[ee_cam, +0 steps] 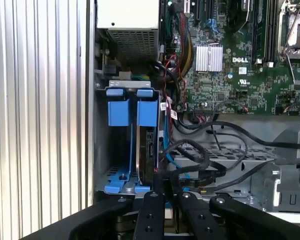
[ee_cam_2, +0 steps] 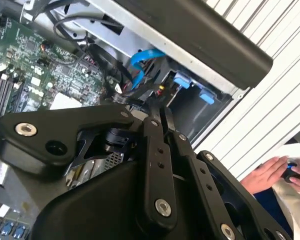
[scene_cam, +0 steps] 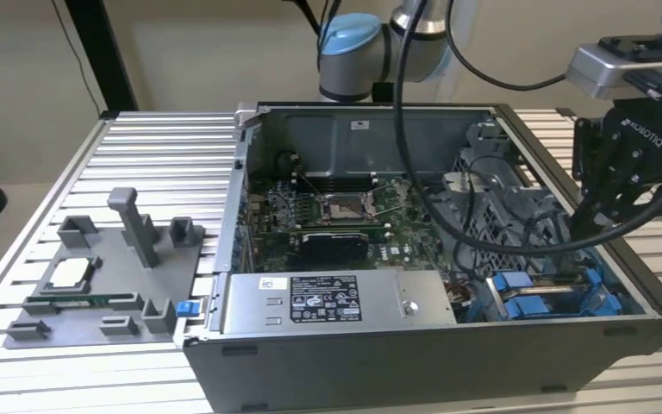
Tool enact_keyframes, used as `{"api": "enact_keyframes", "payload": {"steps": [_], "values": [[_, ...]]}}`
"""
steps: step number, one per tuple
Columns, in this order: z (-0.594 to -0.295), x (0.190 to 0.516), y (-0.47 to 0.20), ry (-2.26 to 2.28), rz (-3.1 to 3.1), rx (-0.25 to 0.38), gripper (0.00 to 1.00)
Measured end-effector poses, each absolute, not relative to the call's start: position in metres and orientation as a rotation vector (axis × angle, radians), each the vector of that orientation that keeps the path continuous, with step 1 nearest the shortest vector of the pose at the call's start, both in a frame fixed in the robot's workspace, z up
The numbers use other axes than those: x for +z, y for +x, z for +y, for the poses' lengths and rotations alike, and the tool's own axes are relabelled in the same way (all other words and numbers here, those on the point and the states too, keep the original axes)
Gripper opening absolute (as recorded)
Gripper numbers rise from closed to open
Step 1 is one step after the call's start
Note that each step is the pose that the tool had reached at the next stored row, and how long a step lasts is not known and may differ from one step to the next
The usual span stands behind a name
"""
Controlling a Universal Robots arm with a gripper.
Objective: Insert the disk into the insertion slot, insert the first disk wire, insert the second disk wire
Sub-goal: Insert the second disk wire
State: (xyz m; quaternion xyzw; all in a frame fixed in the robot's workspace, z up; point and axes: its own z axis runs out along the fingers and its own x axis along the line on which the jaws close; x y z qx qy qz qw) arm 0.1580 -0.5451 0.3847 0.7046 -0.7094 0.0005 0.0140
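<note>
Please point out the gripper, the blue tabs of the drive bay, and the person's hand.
gripper (ee_cam: 165, 187), first wrist view, between its fingertips.
blue tabs (ee_cam: 119, 112), first wrist view, face of one tab.
hand (ee_cam_2: 262, 172), second wrist view, back of the hand.

Disk stands on edge in the insertion slot beside black cables

A ribbed metal table carried an open computer case and, just beside it toward the exterior view's left, a grey plastic tray of fixtures.
</note>
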Motion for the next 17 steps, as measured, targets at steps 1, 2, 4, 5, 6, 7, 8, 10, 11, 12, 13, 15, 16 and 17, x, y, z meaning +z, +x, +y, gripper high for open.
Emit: {"api": "enact_keyframes", "payload": {"steps": [1,2,4,5,6,7,8,10,11,12,13,15,16,17], "values": [[-0.545,0.385,0.155,2.194,-2.209,0.002,0.00],[-0.545,0.386,0.151,2.195,-2.210,0.002,0.00],[-0.545,0.386,0.143,2.196,-2.211,0.004,0.00],[-0.545,0.386,0.139,2.197,-2.212,0.007,0.00],[-0.545,0.386,0.135,2.199,-2.214,0.011,0.00],[-0.545,0.386,0.133,2.201,-2.216,0.014,0.00],[-0.546,0.386,0.130,2.202,-2.218,0.018,0.00],[-0.548,0.386,0.126,2.205,-2.220,0.023,0.00],[-0.549,0.386,0.125,2.205,-2.221,0.024,0.00],[-0.549,0.386,0.125,2.205,-2.221,0.024,0.00],[-0.549,0.386,0.125,2.205,-2.221,0.024,0.00],[-0.549,0.386,0.125,2.205,-2.221,0.024,0.00],[-0.549,0.386,0.125,2.205,-2.221,0.024,0.00],[-0.550,0.386,0.125,2.205,-2.221,0.024,0.00]]}}
